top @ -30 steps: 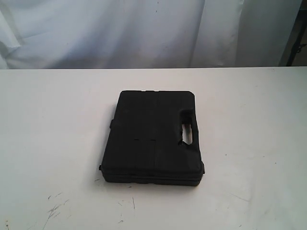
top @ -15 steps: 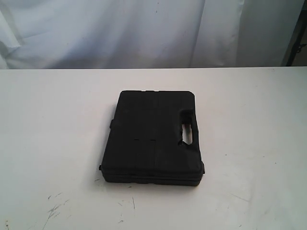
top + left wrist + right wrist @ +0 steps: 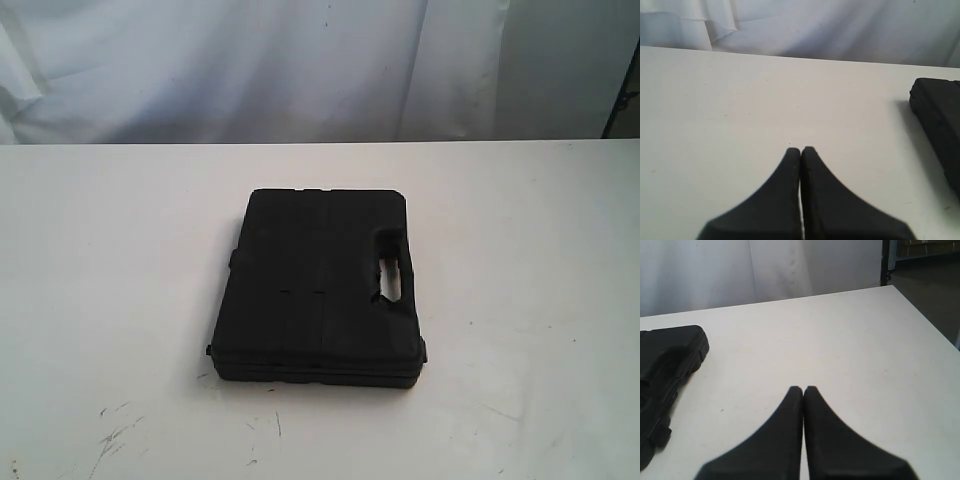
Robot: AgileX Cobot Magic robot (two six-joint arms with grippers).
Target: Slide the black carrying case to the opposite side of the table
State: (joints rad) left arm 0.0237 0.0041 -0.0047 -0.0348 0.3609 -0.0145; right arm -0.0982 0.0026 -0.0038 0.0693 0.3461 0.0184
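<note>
A black carrying case (image 3: 318, 287) lies flat in the middle of the white table (image 3: 110, 260), its handle cut-out toward the right side. Neither arm shows in the exterior view. In the left wrist view my left gripper (image 3: 800, 149) is shut with nothing in it, over bare tabletop, and the case (image 3: 938, 125) lies well off to one side. My right gripper (image 3: 803, 388) is likewise shut and empty above the table (image 3: 815, 340), apart from the case (image 3: 665, 375) at that view's edge.
Pale curtains (image 3: 300, 60) hang behind the table's far edge. Dark scratches (image 3: 115, 437) mark the near left of the tabletop. The table's corner and a dark floor with a stand (image 3: 887, 262) show in the right wrist view.
</note>
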